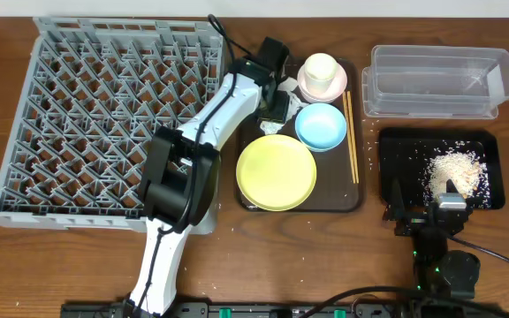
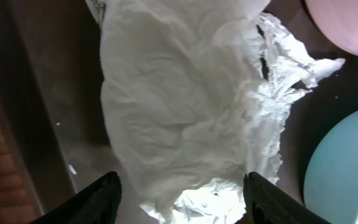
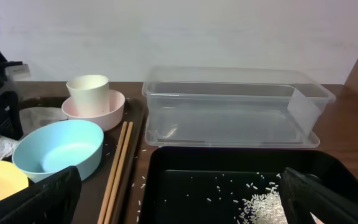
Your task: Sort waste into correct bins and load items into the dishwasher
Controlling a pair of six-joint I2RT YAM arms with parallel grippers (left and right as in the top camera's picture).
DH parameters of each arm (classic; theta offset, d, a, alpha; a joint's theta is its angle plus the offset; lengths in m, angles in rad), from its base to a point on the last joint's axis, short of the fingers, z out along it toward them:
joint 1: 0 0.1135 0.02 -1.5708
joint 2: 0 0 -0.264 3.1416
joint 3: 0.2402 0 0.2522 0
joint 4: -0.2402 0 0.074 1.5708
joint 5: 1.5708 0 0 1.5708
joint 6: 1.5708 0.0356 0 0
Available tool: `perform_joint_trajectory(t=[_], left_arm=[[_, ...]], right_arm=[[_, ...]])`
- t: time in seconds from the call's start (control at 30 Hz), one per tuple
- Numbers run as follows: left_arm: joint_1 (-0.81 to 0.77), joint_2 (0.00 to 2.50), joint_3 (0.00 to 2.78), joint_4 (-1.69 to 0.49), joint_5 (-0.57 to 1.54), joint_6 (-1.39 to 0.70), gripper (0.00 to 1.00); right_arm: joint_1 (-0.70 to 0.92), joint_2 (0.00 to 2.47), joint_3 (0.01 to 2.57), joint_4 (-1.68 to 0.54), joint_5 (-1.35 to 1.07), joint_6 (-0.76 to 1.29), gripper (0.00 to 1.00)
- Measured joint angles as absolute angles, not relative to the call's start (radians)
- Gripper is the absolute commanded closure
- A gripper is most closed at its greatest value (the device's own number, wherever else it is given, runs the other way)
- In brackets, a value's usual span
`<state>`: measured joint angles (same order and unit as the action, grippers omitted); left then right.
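On the wooden tabletop [image 1: 237,265], the grey dish rack [image 1: 104,115] lies left of the brown serving tray [image 1: 341,193], and the left arm covers the rack's near right corner. Right of the serving tray, on the far side, stands the clear plastic tub [image 1: 431,79]. Nearer is the black tray [image 1: 400,159] with a heap of rice. Its near edge is hidden overhead by the right gripper [image 3: 185,199], whose jaws are wide apart and hold nothing.

On the serving tray:
- The pale yellow plate [image 1: 277,172] is at the near end.
- The light blue bowl [image 1: 321,126] is mid-tray.
- The pink bowl [image 1: 305,86] is at the far end, with the cream cup [image 1: 321,69] in it.
- The chopsticks [image 1: 351,137] lie along the right rim.

The crumpled white tissue [image 2: 185,112] lies at the serving tray's far left. Overhead it is partly hidden by the left gripper [image 2: 182,190]. Its jaws are apart, one on either side of the tissue, and I cannot tell whether they touch it.
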<state>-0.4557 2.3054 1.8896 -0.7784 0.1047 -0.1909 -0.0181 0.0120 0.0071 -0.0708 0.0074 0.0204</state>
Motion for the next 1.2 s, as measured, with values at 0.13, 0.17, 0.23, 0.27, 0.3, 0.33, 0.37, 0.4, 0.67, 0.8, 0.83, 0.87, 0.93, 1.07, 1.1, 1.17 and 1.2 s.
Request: perform_joint_trajectory(t=[0.13, 0.17, 0.23, 0.27, 0.3, 0.33, 0.37, 0.4, 0.67, 0.8, 0.83, 0.87, 0.93, 1.07, 1.1, 1.17, 1.2], left_arm=[[-0.459, 2.305, 1.873, -0.776, 0.105, -0.191, 0.36], [-0.459, 2.305, 1.865, -0.776, 0.105, -0.191, 0.36], [-0.459, 2.305, 1.845, -0.774, 0.105, -0.191, 0.36], [-0.459, 2.305, 1.836, -0.775, 0.105, -0.191, 0.36], [-0.459, 2.305, 1.827, -0.773, 0.105, -0.191, 0.36], [-0.459, 2.305, 1.820, -0.774, 0.105, -0.191, 0.42], [-0.459, 2.305, 1.815, -0.773, 0.103, -0.192, 0.46], [-0.459, 2.305, 1.814, -0.773, 0.102, -0.197, 0.50], [-0.459, 2.305, 1.814, -0.773, 0.101, -0.207, 0.66], [-0.459, 2.305, 1.814, -0.773, 0.101, -0.208, 0.73], [-0.459, 2.305, 1.814, -0.773, 0.101, -0.210, 0.73], [-0.459, 2.305, 1.814, -0.773, 0.101, -0.208, 0.74], [-0.459, 2.305, 1.814, -0.773, 0.101, -0.207, 0.73], [-0.459, 2.301, 1.814, -0.773, 0.101, -0.207, 0.67], [-0.459, 2.299, 1.814, -0.773, 0.101, -0.206, 0.64], [-0.459, 2.290, 1.814, -0.774, 0.101, -0.203, 0.59], [-0.459, 2.283, 1.814, -0.776, 0.101, -0.207, 0.59]], right_arm=[[-0.018, 0.012, 0.007, -0.071, 0.007, 0.020, 0.01], [-0.018, 0.012, 0.007, -0.071, 0.007, 0.020, 0.01], [-0.018, 0.012, 0.007, -0.071, 0.007, 0.020, 0.01], [-0.018, 0.012, 0.007, -0.071, 0.007, 0.020, 0.01], [-0.018, 0.012, 0.007, -0.071, 0.007, 0.020, 0.01], [-0.018, 0.012, 0.007, -0.071, 0.007, 0.020, 0.01], [-0.018, 0.012, 0.007, -0.070, 0.007, 0.020, 0.01], [-0.018, 0.012, 0.007, -0.071, 0.007, 0.020, 0.01], [-0.018, 0.012, 0.007, -0.071, 0.007, 0.020, 0.01], [-0.018, 0.012, 0.007, -0.071, 0.007, 0.020, 0.01], [-0.018, 0.012, 0.007, -0.071, 0.007, 0.020, 0.01], [-0.018, 0.012, 0.007, -0.071, 0.007, 0.020, 0.01], [-0.018, 0.012, 0.007, -0.071, 0.007, 0.020, 0.01], [-0.018, 0.012, 0.007, -0.071, 0.007, 0.020, 0.01], [-0.018, 0.012, 0.007, -0.070, 0.007, 0.020, 0.01], [-0.018, 0.012, 0.007, -0.071, 0.007, 0.020, 0.01], [-0.018, 0.012, 0.007, -0.071, 0.007, 0.020, 0.01]])
